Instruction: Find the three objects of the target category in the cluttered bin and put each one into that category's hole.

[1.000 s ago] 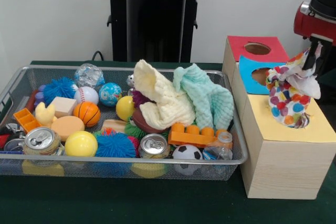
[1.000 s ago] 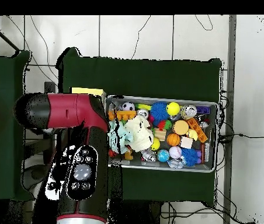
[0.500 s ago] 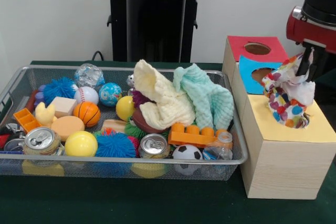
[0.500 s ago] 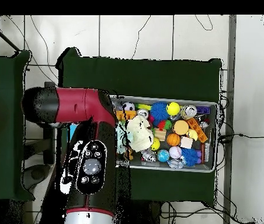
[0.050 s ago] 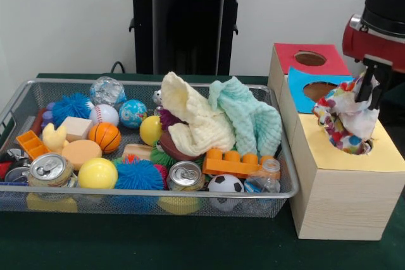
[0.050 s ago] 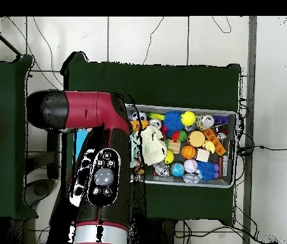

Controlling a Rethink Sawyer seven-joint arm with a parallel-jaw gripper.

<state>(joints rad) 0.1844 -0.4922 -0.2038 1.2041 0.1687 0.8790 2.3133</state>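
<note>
The robot's hand (image 5: 369,90) pinches the top of a polka-dot cloth (image 5: 345,118), white with red, blue and yellow spots, and holds it over the yellow-topped wooden box (image 5: 342,184); the cloth's lower end sits bunched in the round hole in the yellow top, partly inside it (how deep I cannot tell). Behind that box stand a blue-topped section (image 5: 311,90) and a red-topped one (image 5: 309,59), each with its own round hole. To the side, the wire mesh bin (image 5: 126,203) rests on the green bench (image 5: 152,245), and two more cloths lie heaped in its half nearer the boxes: a pale yellow cloth (image 5: 193,121) touching a mint green cloth (image 5: 250,118). Around them sit balls, two drink cans, an orange toy brick (image 5: 233,164) and a soccer ball (image 5: 226,185). From overhead, the red and black arm (image 6: 98,165) covers the boxes.
</note>
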